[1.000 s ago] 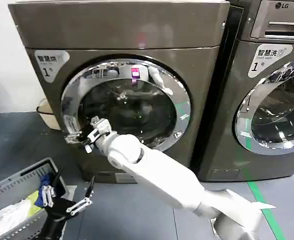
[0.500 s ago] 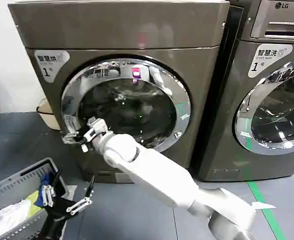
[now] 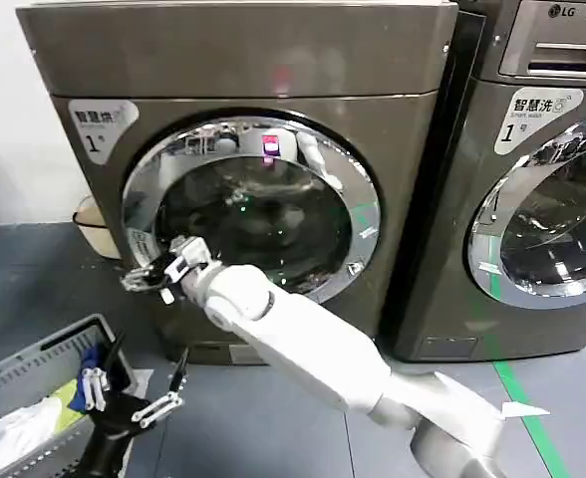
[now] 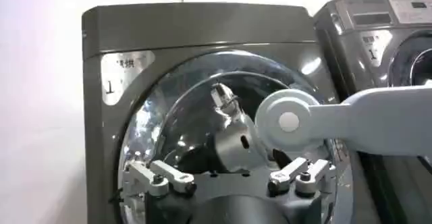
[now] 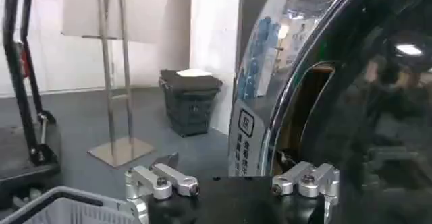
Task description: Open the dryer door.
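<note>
The dryer door (image 3: 283, 229) is a round porthole with a wide chrome rim and dark glass on the front of the machine marked 1. My right arm reaches across it. My right gripper (image 3: 142, 276) sits at the rim's left edge, by a small white label. In the right wrist view the right gripper (image 5: 233, 185) stands open, its fingers either side of the chrome rim of the door (image 5: 364, 110), with a narrow gap showing behind the rim. My left gripper (image 3: 134, 396) hangs open and empty, low near the basket, and the left gripper (image 4: 229, 181) faces the door (image 4: 169, 104).
A second chrome-rimmed machine marked LG (image 3: 542, 199) stands close on the right. A grey basket (image 3: 34, 378) with laundry sits on the floor at the lower left, a beige bin (image 3: 94, 224) beside the dryer. A dark crate (image 5: 189, 97) and a metal stand (image 5: 115, 110) are farther off.
My right gripper has shifted slightly left and down along the door's left rim. The left arm has stayed put.
</note>
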`<act>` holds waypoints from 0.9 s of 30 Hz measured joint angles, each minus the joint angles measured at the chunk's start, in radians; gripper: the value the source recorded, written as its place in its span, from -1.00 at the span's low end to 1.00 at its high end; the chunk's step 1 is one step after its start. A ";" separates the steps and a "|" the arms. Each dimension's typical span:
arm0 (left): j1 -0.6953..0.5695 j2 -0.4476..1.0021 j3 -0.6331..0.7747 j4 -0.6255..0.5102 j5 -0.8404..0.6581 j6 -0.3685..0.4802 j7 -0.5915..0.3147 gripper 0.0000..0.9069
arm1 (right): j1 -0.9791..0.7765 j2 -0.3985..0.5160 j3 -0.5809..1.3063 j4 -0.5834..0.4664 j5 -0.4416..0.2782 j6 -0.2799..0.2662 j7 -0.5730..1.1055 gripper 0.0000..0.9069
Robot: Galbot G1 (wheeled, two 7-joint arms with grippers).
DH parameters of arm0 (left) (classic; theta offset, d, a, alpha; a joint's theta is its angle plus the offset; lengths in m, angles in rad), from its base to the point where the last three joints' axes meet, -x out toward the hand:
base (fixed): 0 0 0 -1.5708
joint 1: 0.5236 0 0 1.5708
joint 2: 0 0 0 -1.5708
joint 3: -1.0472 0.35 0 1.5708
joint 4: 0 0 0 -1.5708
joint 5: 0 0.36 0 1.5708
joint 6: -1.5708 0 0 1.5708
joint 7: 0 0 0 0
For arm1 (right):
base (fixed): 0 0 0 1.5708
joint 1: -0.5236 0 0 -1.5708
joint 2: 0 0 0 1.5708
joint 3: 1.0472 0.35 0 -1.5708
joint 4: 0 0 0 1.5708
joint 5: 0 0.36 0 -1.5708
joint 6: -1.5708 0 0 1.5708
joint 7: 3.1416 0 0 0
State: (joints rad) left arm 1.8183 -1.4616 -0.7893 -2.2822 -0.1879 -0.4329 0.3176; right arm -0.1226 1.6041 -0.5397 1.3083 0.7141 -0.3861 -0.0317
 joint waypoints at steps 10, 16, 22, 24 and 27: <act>0.002 0.001 -0.015 -0.001 -0.005 -0.001 0.000 1.00 | 0.012 -0.061 -0.021 0.052 0.030 -0.012 -0.085 1.00; 0.009 0.001 -0.036 -0.001 -0.017 0.008 0.000 1.00 | 0.018 -0.109 -0.037 0.108 0.083 -0.016 -0.111 1.00; 0.008 0.008 -0.076 0.011 -0.038 0.028 0.007 1.00 | 0.035 -0.163 -0.055 0.180 0.126 -0.018 -0.135 1.00; 0.005 0.012 -0.104 0.020 -0.050 0.043 0.012 1.00 | 0.037 -0.182 -0.062 0.203 0.146 -0.020 -0.140 1.00; 0.007 0.015 -0.157 0.033 -0.034 0.068 0.031 1.00 | 0.038 -0.211 -0.068 0.239 0.168 -0.021 -0.146 1.00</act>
State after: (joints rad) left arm 1.8251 -1.4462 -0.9459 -2.2487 -0.2216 -0.3645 0.3488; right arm -0.0844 1.3934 -0.6078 1.5477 0.8818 -0.4074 -0.1776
